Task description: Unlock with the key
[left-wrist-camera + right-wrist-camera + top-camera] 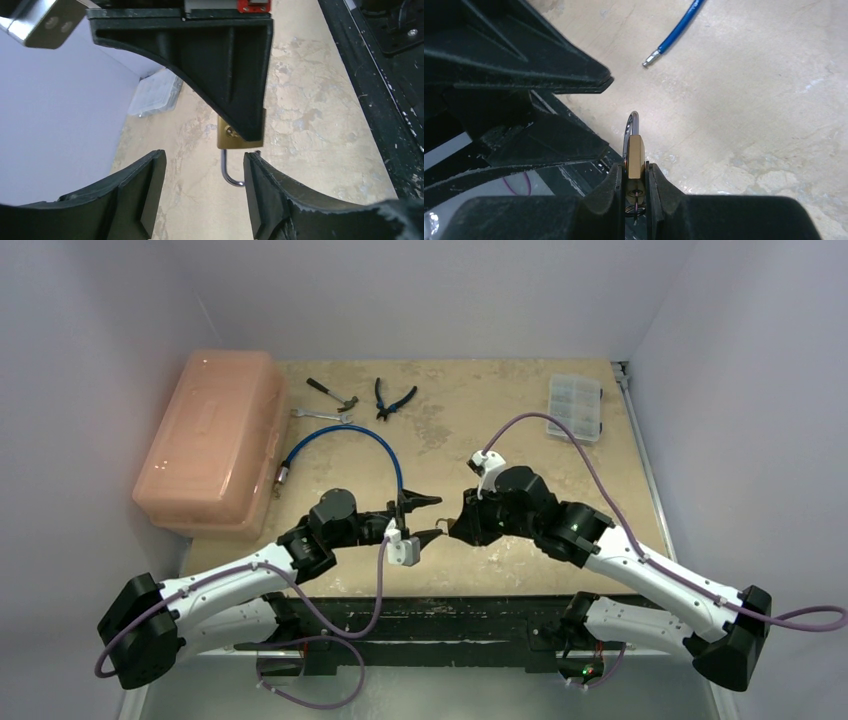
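Observation:
My right gripper (636, 172) is shut on a small brass padlock (635, 155), held edge-on above the table's near edge. The key (636, 196) sits in the keyhole between the right fingers, its ring hanging below. The silver shackle (229, 172) points toward my left gripper (205, 192), which stands open with the shackle's bend just at its right finger (270, 195). That finger hides the shackle's far leg. From above, the left gripper (425, 520) and the right gripper (455, 527) meet tip to tip, the padlock (441, 532) between them.
An orange toolbox (210, 440) lies at the left. A blue hose (345, 440), a wrench (322, 415), a small hammer (332, 392) and pliers (393, 398) lie at the back. A clear parts box (575, 405) sits back right.

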Available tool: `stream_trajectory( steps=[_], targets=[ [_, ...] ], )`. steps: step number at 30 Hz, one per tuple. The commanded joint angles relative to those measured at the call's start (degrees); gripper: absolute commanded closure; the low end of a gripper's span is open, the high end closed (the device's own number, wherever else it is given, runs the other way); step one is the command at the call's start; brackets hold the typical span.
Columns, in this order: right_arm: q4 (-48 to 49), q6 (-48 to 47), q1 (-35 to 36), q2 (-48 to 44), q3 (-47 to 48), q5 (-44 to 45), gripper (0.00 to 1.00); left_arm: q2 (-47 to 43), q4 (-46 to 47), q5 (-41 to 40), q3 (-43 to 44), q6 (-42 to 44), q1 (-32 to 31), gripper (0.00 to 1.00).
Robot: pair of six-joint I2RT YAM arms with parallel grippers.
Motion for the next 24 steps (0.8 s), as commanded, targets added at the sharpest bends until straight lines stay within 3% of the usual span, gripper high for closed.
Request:
stream_trajectory(
  steps=[1,10,18,24],
  targets=[
    [0.16,4.69,-0.1,-0.54,4.35,4.45,1.0,-1.75,-4.04,2.07,0.41,4.96,0.36,0.37],
    [0.05,8.84,-0.1,-0.21,7.69,2.88,1.0,-0.97,-1.22,-0.54,-0.39,5.08,0.25,0.38],
    [3.92,12.72,-0.09,0.34,6.79,-4.11,1.0,-0.33,5.21,-9.79,-2.66,5.5,-1.71,0.39],
    [8.72,16.32,-0.09,0.86,5.48,-8.62,1.0,-0.16,5.42,-11.43,-2.82,6.28,-2.61,0.4]
  ],
)
